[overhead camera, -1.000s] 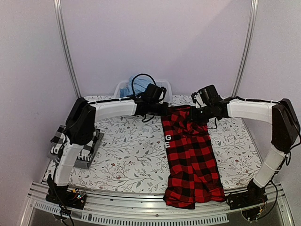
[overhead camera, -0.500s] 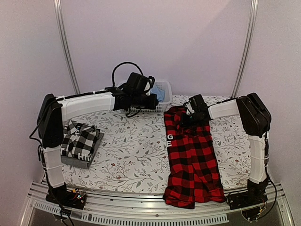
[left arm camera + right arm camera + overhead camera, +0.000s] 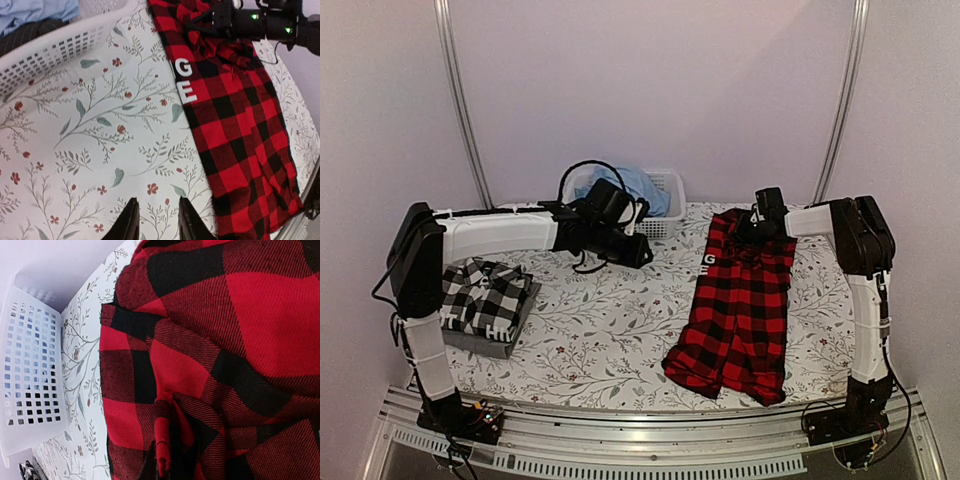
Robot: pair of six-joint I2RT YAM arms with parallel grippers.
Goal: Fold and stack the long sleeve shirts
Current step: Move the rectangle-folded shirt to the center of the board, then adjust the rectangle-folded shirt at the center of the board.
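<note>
The red-and-black flannel shirt (image 3: 740, 305) lies lengthwise on the right of the table, slanted, with white letters near its far left edge (image 3: 184, 82). My right gripper (image 3: 760, 228) is at the shirt's far end, shut on a pinched fold of the flannel (image 3: 162, 445). My left gripper (image 3: 156, 222) is open and empty, hovering over the flowered cloth just left of the flannel (image 3: 235, 115); in the top view it (image 3: 638, 252) is mid-table. A folded black-and-white check shirt (image 3: 485, 295) lies on a dark grey folded one (image 3: 485, 345) at the left.
A white basket (image 3: 665, 190) holding blue cloth (image 3: 635, 185) stands at the back centre, close behind my left arm; it also shows in the left wrist view (image 3: 60, 45) and the right wrist view (image 3: 30, 365). The flannel's near end (image 3: 720, 375) lies near the table's front edge.
My right gripper has pulled the flannel's far end to the right, so the shirt now slants. My left gripper rose a little, staying near the basket.
</note>
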